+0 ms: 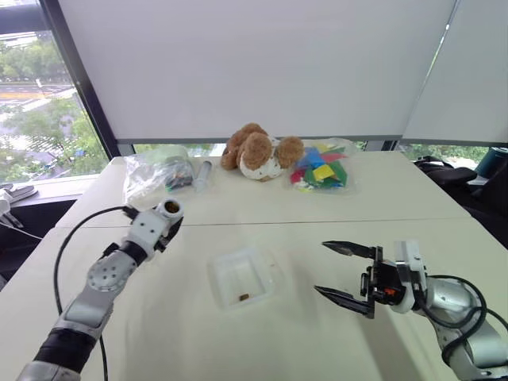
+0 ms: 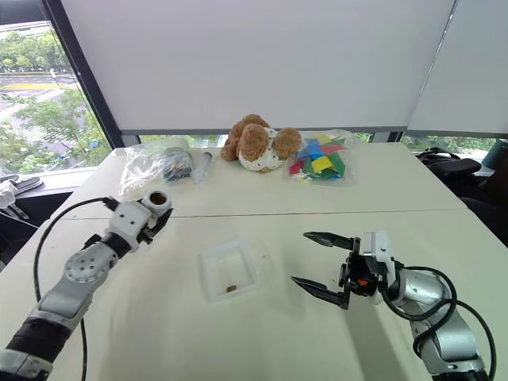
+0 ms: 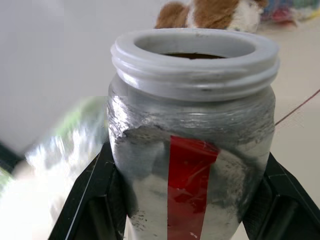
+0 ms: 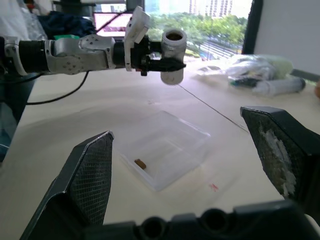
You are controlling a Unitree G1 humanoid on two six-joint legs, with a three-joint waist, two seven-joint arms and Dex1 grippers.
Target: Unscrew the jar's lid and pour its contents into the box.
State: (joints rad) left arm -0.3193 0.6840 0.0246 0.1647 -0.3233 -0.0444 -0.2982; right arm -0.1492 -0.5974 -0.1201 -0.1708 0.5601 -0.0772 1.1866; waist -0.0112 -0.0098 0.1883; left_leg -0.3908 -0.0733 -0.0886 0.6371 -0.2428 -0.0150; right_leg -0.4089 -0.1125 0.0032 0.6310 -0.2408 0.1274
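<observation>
The left gripper (image 3: 192, 210) clenches the upright, lidless jar (image 3: 192, 150), foil-grey with a red stripe and threaded rim, above the tabletop (image 1: 159, 333). The clear plastic box (image 1: 240, 277) holds one brown bit (image 4: 140, 163). The right gripper (image 1: 340, 272) hangs with jaws released.

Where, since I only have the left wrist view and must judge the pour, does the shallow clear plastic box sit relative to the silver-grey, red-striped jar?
Observer: The shallow clear plastic box lies on the white table, to the robot's right of the silver-grey, red-striped jar and nearer the robot; the jar is not above it.
Operator: Anything in the box?
Observer: One small dark brown bit lies on its floor, near the edge closest to the robot.
</observation>
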